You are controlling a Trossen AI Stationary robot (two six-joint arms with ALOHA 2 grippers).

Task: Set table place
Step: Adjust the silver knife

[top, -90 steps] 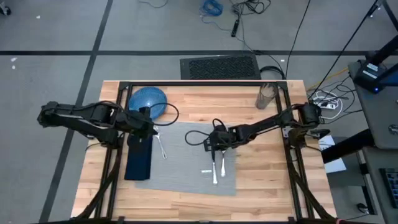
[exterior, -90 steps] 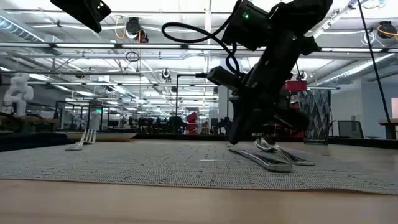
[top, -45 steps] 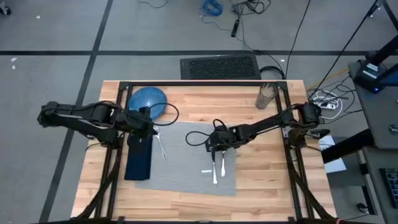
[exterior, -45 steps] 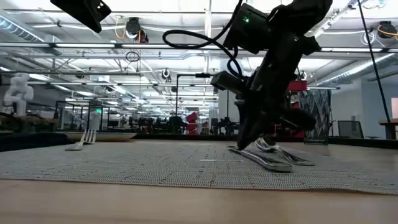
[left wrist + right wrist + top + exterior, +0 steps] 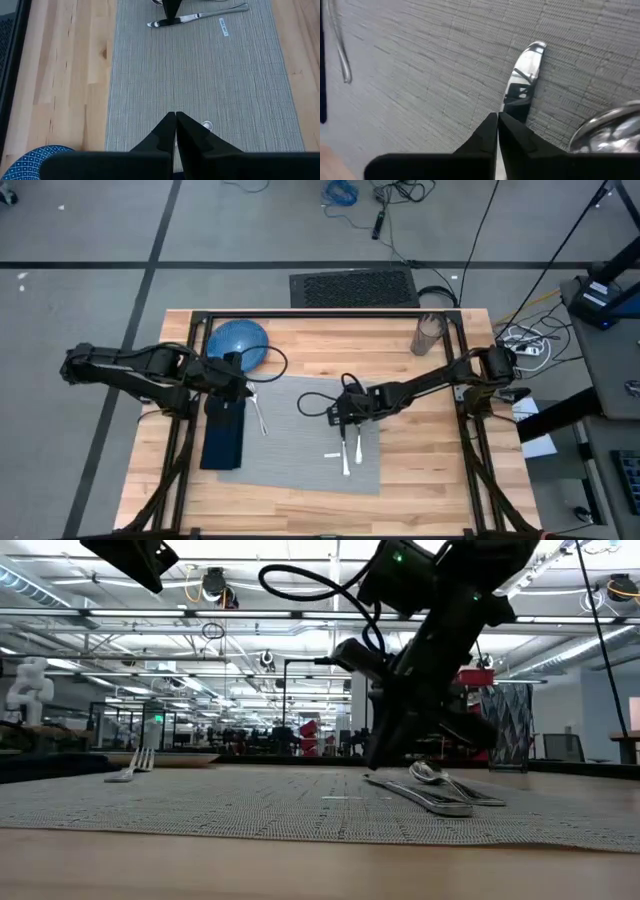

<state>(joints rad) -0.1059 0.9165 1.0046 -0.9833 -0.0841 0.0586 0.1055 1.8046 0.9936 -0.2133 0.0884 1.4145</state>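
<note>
The grey placemat [image 5: 300,432] lies flat in the middle of the tabletop [image 5: 420,480], a knife [image 5: 345,457] and spoon [image 5: 357,442] side by side on it. The right end effector [image 5: 343,418] hangs just over the knife, fingers pressed together on nothing. The left end effector [image 5: 238,387] sits above the navy napkin [image 5: 223,432] near the blue dish [image 5: 238,340], also pinched closed and empty

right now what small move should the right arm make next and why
Probably lift the right end effector straight up off the placemat. Its fingers are shut and empty, just above the knife and spoon already lying side by side there. The left end effector waits, shut, near the fork.
</note>
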